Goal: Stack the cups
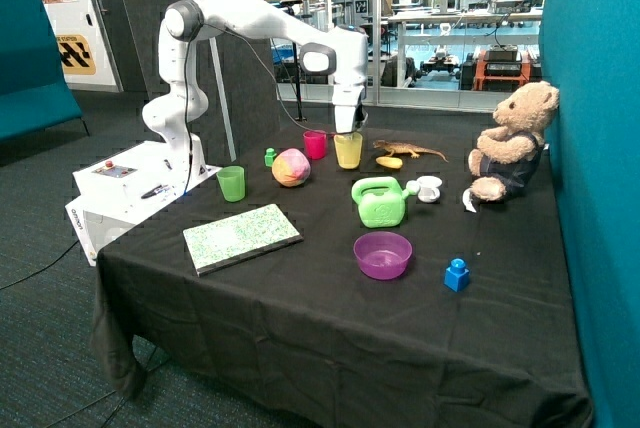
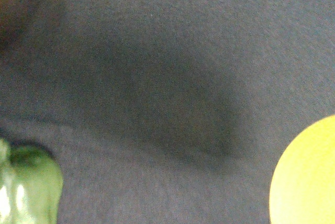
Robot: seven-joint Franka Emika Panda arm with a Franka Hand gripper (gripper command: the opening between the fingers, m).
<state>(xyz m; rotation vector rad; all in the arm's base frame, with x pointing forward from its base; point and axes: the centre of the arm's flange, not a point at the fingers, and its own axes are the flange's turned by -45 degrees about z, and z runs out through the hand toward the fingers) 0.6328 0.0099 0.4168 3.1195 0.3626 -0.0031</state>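
The yellow cup [image 1: 348, 151] is held upright by my gripper above the black cloth near the back of the table. The magenta-pink cup [image 1: 315, 144] stands just beside it, apart from it. The translucent green cup [image 1: 232, 183] stands alone near the table edge on the robot-base side. My gripper [image 1: 348, 128] hangs straight over the yellow cup, right at its rim. In the wrist view I see mostly dark cloth, a round yellow shape [image 2: 306, 177] at one edge and a shiny green object [image 2: 29, 187] at another. No cup is inside another.
A multicoloured ball [image 1: 291, 167] lies between the green and pink cups. A green watering can [image 1: 380, 202], purple bowl [image 1: 382, 254], speckled notebook [image 1: 241, 237], blue brick [image 1: 457, 274], toy lizard [image 1: 408, 151] and teddy bear [image 1: 510, 143] share the table.
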